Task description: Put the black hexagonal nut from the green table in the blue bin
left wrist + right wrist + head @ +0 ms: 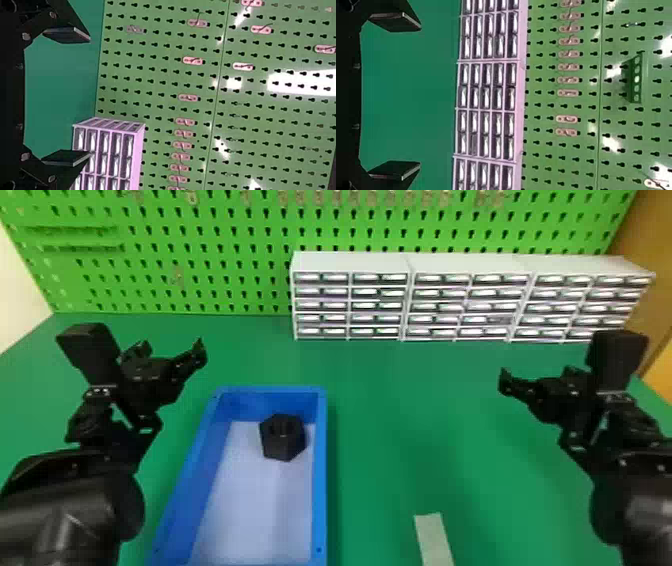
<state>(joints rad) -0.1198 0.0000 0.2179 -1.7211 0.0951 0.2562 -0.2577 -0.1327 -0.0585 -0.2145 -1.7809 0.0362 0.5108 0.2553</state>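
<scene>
Hanging left of the blue bin (320,475): left gripper (171,349), fingers spread wide, nothing between them. Right gripper (537,374): well apart from the bin, on its right; fingers likewise wide apart, no load. Black hexagonal nut (282,438): inside the bin, toward its far right corner. Bin sits on the green table (425,425). Pale strip (434,540): on the table, right of the bin's nearer part. White drawer cabinets (352,262): beyond the bin and to its right. Green pegboard (210,280): upright, behind the bin.
</scene>
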